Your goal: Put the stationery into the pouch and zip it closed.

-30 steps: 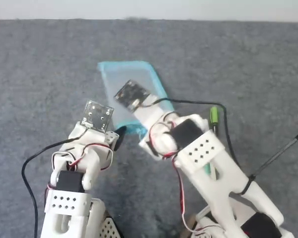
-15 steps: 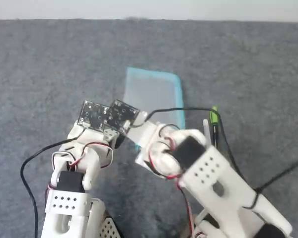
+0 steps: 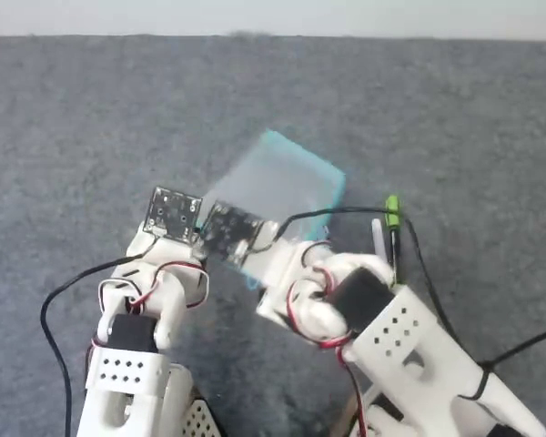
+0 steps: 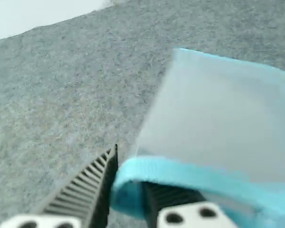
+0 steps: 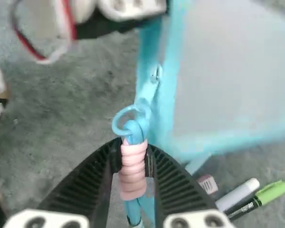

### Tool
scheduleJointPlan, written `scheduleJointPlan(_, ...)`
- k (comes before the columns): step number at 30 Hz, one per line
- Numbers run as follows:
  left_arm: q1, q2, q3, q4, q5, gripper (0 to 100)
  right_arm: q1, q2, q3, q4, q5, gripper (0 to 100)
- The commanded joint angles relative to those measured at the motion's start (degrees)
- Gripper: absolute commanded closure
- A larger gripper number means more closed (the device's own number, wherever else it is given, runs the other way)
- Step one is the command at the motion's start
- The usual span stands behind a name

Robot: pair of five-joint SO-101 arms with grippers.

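Desk point(image 3: 91, 109): grey, felt-like surface. Lying on it side by side: green-capped marker point(image 3: 392, 212), white pen point(image 3: 379, 238). Small pink-white piece point(image 5: 206, 183) near them.

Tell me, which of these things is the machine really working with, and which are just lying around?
Part of the job:
- pouch, its edge held in the left pincer
- zip pull, held in the right pincer
- green marker
- white pen

Just there:
- grey mat
- black cable
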Motion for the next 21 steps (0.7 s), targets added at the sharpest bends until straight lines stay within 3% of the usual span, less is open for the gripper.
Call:
scheduleJointPlan(1,-4.04,-1.05,-1.10,-2.02,4.13,99,4.35,-1.89,-0.53,-2.24,0.79,99.1)
scheduleJointPlan(7,-11.08,-0.79,-1.45,-1.76,6.59,99,8.75,9.10,-4.92,-5.23,0.44,99.1)
scheduleJointPlan(21,-11.43,-0.97,0.48,-0.09,7.82,99,15.69,19.47,-10.55,-5.05,-2.02,99.1)
